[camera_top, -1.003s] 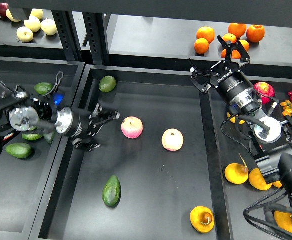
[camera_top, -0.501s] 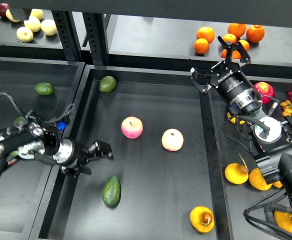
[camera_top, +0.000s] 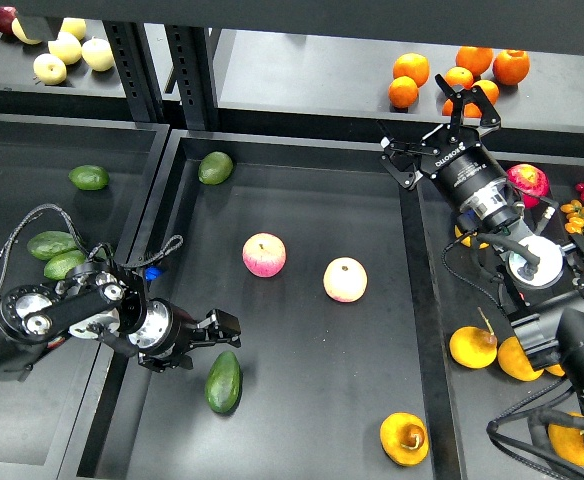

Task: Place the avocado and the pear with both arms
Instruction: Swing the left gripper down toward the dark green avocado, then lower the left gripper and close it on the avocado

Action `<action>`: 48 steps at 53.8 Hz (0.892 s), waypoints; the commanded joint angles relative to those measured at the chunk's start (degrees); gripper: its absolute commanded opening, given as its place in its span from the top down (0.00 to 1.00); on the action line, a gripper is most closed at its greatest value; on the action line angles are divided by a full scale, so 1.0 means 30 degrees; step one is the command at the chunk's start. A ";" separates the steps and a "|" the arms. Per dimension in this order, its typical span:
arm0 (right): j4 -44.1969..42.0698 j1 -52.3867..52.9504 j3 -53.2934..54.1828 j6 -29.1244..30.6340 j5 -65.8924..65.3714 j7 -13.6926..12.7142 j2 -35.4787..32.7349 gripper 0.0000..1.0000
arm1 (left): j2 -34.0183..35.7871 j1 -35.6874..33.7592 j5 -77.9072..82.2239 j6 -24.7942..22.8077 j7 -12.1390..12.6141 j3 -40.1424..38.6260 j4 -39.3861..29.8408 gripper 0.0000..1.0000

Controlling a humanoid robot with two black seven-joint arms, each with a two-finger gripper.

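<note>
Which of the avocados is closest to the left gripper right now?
The long dark avocado lying in the middle tray, just below the left gripper. The rounder one sits at the tray's far corner; the rest lie in the left tray.

- Avocado (camera_top: pixel 223 382): elongated oval, dark green, glossy skin w/ a highlight. Lies on its side on the black centre tray floor, front-left area, long axis running roughly near-to-far, slightly tilted.
- Pear (camera_top: pixel 404 438): roundish, yellow-orange, w/ brown dimpled patch and short stem facing up/toward the camera. Rests on same tray floor, front-right corner, well apart from avocado.
</note>
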 commanded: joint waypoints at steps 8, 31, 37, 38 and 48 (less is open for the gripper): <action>0.0021 -0.0051 0.0000 0.0000 -0.0014 0.0000 0.0000 0.00 | -0.0351 0.0807 0.0754 0.0004 0.0002 0.0007 0.0431 0.02; 0.0021 -0.0139 0.0000 0.0000 0.0015 0.0000 0.0000 0.00 | -0.1494 0.1071 0.0872 0.0004 0.0002 0.0065 0.1836 0.02; 0.0050 -0.0168 0.0000 0.0000 0.0015 0.0000 0.0000 0.00 | -0.1553 0.1247 0.0842 0.0004 0.0002 0.0095 0.2247 0.02; 0.0050 -0.0168 0.0000 0.0000 -0.0014 0.0000 0.0000 0.00 | -0.1553 0.1276 0.0842 0.0004 0.0002 0.0095 0.2247 0.02; 0.0050 -0.0197 0.0000 0.0000 0.0015 0.0000 0.0000 0.00 | -0.1729 0.1364 0.0842 0.0004 0.0002 0.0095 0.2247 0.10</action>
